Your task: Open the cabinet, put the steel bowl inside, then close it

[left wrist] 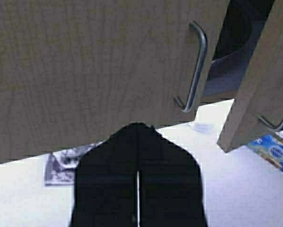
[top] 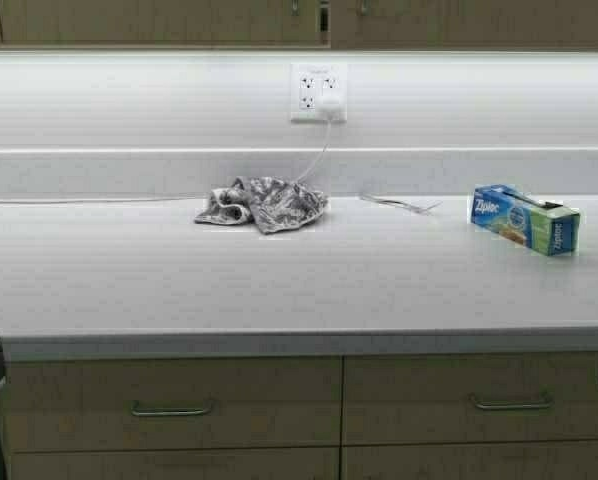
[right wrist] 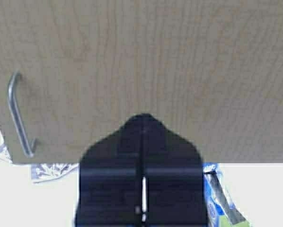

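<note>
The counter is the landmark: long, pale, running the full width of the high view, w/ a backsplash behind it. The cabinet hangs above the counter, only its lower edge in the high view. In the left wrist view, one cabinet door faces the camera w/ a slim bar handle at its edge; the second door next to it is swung ajar, leaving a dark gap w/ a bluish-grey curved shape inside, can't tell what it is. Steel bowl: not identifiable in any view. Base cabinet drawers sit under the counter front edge, each w/ a bar handle.

Left gripper is up near the cabinet door, above the counter, jaws pressed together w/ only a thin slit between them, holding nothing. Right gripper is likewise close to a cabinet door w/ a handle, jaws together, nothing held. Only parts of both arms show at the left and right edges of the high view.

On the counter: crumpled grey patterned cloth near the backsplash, about mid-counter; blue bag box toward the counter's right end. Wall outlet above the cloth, w/ a white cord dropping to the counter.
</note>
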`<state>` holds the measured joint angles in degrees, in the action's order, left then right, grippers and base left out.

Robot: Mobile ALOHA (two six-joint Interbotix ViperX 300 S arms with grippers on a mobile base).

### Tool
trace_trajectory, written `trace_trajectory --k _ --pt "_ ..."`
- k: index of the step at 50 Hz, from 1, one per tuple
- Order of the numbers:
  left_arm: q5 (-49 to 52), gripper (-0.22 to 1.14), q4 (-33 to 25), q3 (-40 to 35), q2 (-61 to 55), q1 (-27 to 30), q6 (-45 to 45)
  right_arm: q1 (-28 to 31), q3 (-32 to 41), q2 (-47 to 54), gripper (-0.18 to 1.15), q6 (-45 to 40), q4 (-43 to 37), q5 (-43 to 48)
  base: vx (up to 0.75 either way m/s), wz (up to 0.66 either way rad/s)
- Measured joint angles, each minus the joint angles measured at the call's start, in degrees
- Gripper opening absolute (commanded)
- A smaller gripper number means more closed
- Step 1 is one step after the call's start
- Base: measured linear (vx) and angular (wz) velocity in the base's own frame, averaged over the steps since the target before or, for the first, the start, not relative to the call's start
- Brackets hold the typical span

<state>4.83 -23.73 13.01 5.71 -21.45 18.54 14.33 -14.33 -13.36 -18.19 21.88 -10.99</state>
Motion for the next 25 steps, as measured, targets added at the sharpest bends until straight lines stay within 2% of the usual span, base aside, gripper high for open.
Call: trace_trajectory --k 25 --pt "-0.44 0.05 0.0 4.31 2.2 -0.09 0.0 2.29 -4.92 -0.7 0.06 -0.09 -0.18 0.0 0.01 0.02"
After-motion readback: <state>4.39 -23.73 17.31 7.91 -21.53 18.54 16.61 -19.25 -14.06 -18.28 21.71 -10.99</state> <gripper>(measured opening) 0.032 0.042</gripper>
